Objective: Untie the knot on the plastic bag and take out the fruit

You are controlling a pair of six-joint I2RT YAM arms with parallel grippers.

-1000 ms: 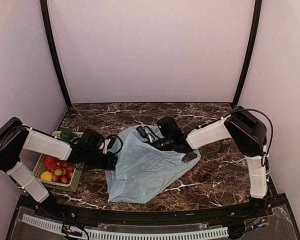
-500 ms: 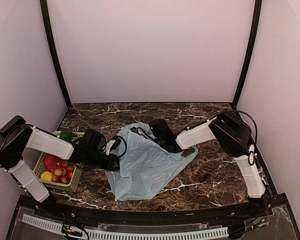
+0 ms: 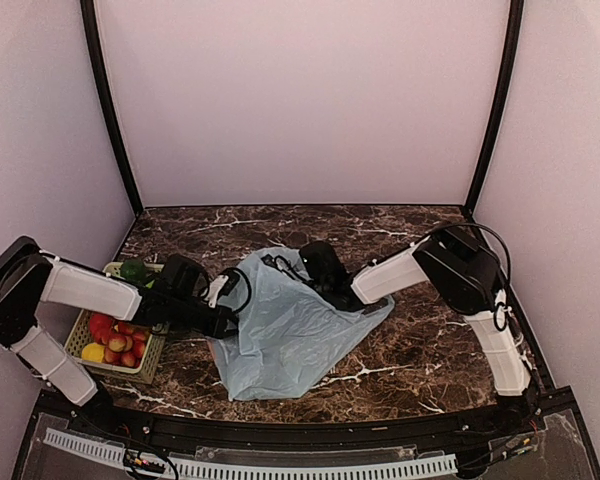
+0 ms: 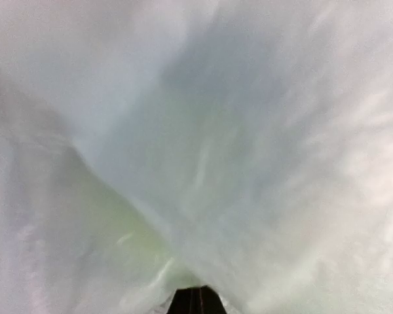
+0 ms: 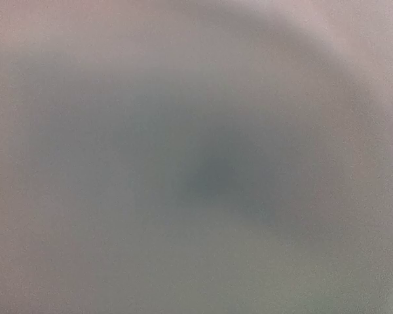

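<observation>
Overhead and wrist views of the bag-emptying set-up. A dark marble table (image 3: 420,340) carried the whole scene. The left arm (image 3: 85,288) and right arm (image 3: 395,275) both reached inward to the plastic bag (image 3: 290,330), which lay crumpled and nearly flat at the table's centre. A woven basket (image 3: 148,366) stood at the left edge of the table, beside the left arm. The left gripper (image 3: 226,320) was at the bag's left edge with its fingers together, pinching a fold of the thin plastic; in its wrist view, film filled the frame above the dark fingertips (image 4: 191,299). The right gripper (image 3: 310,272) sat at the bag's far upper edge; its wrist view showed only blurred plastic, so its jaw position could not be told. The fruit lay in the basket: a green fruit (image 3: 132,270) at the far end, small red-orange fruits (image 3: 120,345) nearer.
</observation>
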